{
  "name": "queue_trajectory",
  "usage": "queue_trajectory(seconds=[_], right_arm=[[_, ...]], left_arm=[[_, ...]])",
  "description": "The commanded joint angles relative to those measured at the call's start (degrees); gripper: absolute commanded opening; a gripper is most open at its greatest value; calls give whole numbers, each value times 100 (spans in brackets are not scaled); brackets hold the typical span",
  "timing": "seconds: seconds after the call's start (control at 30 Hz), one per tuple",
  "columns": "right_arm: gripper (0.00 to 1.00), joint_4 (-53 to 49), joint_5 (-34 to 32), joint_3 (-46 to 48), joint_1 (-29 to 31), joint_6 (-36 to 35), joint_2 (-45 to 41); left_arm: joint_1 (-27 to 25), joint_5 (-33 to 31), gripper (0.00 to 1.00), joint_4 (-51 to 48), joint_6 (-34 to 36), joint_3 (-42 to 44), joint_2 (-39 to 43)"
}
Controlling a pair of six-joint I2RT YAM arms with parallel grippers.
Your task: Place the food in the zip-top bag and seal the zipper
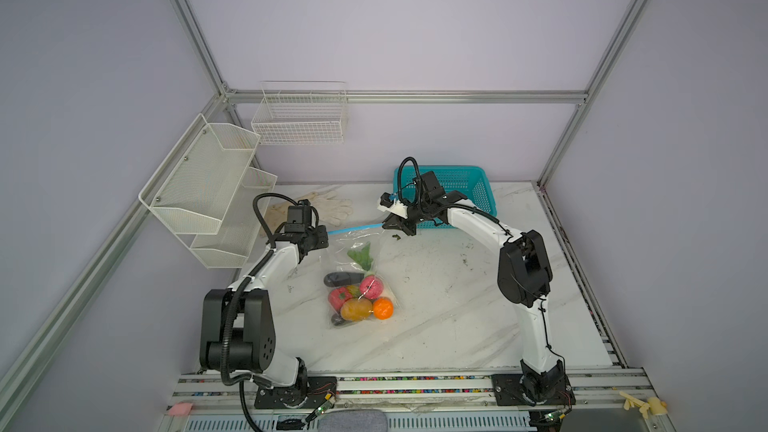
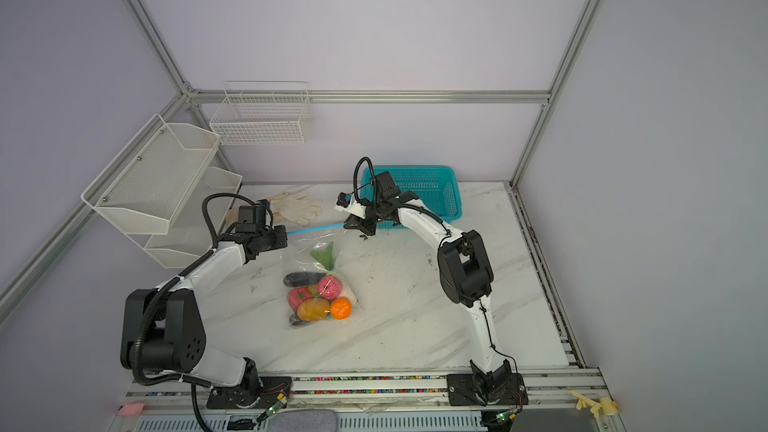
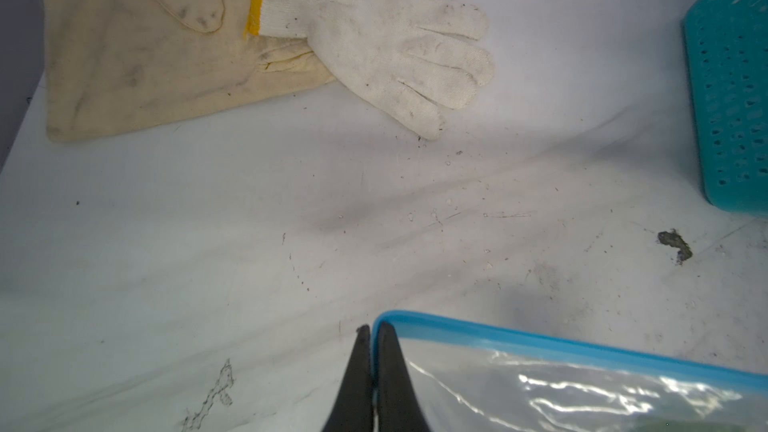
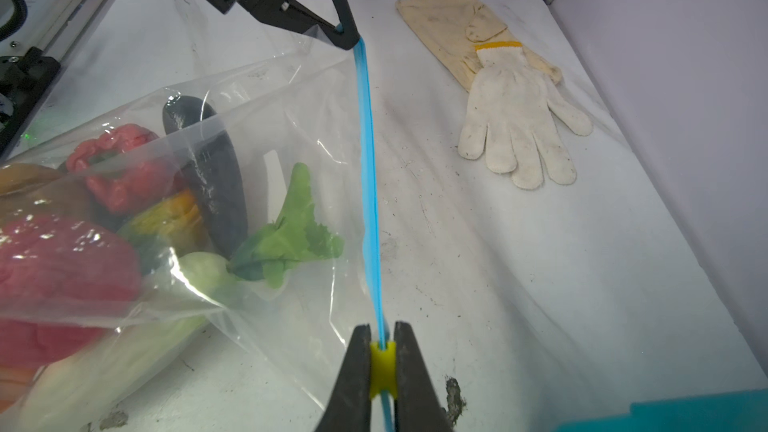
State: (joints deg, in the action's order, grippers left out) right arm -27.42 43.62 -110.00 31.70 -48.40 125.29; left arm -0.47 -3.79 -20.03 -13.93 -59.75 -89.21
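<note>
Left wall: white mesh racks (image 1: 199, 184), off the bench (image 1: 436, 326).

Left gripper (image 3: 374, 332) is at the far left of the bag. Its fingers (image 3: 359, 371) are pressed together, clamped on the left end of the zipper (image 3: 540, 344), at the bag's corner. The right wrist view shows the same grip.

Behind it, far left on the bench, are two gloves (image 1: 328, 203): a white knit one lying over a cream one.

Zip-top bag (image 1: 332, 255) is mid-bench, mouth toward the far side, bottom toward the near side. The food (image 1: 359, 301) is all inside, bunched at the near end: orange, red, pink, yellow, dark eggplant, and a green leafy piece closer to the mouth.

The zipper runs left to right as one straight blue line between the two grippers, held up off the bench.

Right gripper (image 4: 382, 332) is at the right end of the strip. Its fingers (image 4: 353, 376) are pinched on the yellow slider (image 4: 382, 367), one on each side.

Teal basket (image 1: 478, 189) is far right, behind the right gripper and apart from the bag.
</note>
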Motion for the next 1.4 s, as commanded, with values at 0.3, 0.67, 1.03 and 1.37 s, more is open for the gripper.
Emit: queue_trajectory(seconds=[0.3, 0.67, 1.03, 1.37], right_arm=[[29, -201, -354, -626, -371, -89, 268], [54, 20, 369, -495, -349, -144, -680], [53, 4263, 170, 4064, 997, 1403, -3065], [42, 5816, -639, 5142, 2044, 1977, -2354]], left_arm=[[392, -703, 38, -66, -69, -1009, -748], [353, 135, 99, -114, -107, -915, 637], [74, 1564, 99, -326, -809, 874, 2766], [-50, 1821, 99, -213, -1490, 1802, 3266]])
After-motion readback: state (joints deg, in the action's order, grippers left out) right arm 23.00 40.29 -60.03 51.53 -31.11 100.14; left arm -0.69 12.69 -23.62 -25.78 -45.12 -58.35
